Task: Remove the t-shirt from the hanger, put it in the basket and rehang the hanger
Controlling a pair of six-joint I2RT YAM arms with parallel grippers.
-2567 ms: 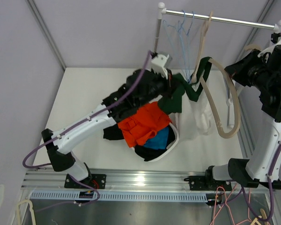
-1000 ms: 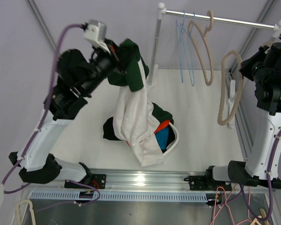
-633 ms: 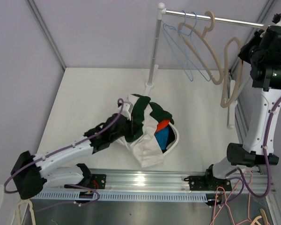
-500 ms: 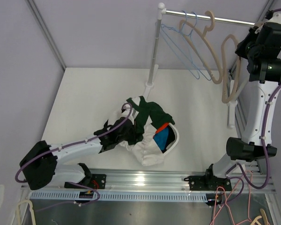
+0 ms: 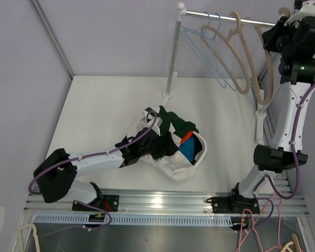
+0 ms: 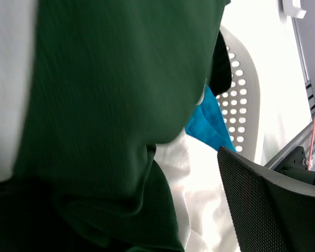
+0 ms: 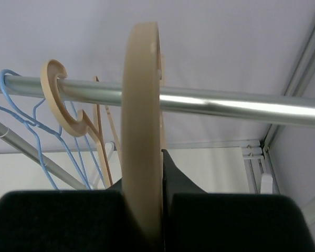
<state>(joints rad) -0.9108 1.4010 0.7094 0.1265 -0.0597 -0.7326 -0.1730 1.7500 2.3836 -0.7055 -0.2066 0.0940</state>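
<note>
Under the left gripper (image 5: 158,147), its jaws spread, the green-and-white cotton t-shirt (image 5: 174,127) smothers a white perforated plastic basket (image 5: 200,156); the right gripper (image 7: 142,218) clamps a beige wooden hanger (image 7: 140,126) at the steel rail (image 7: 231,104).

I see the t-shirt (image 5: 173,167) — white and dark green — crumpled by the near edge of the table (image 5: 94,105); beige hanger (image 7: 142,131) bare, upright at the rail (image 7: 226,105).

Fig.: non-task items. Metal rail (image 5: 226,19) on white post (image 5: 173,58) at far side of table (image 5: 105,110); blue wire hangers (image 5: 212,58) hung on rail. White perforated basket (image 5: 201,152) nr front edge, w/ blue cloth (image 5: 188,150) & orange cloth (image 5: 187,137) inside.
</note>
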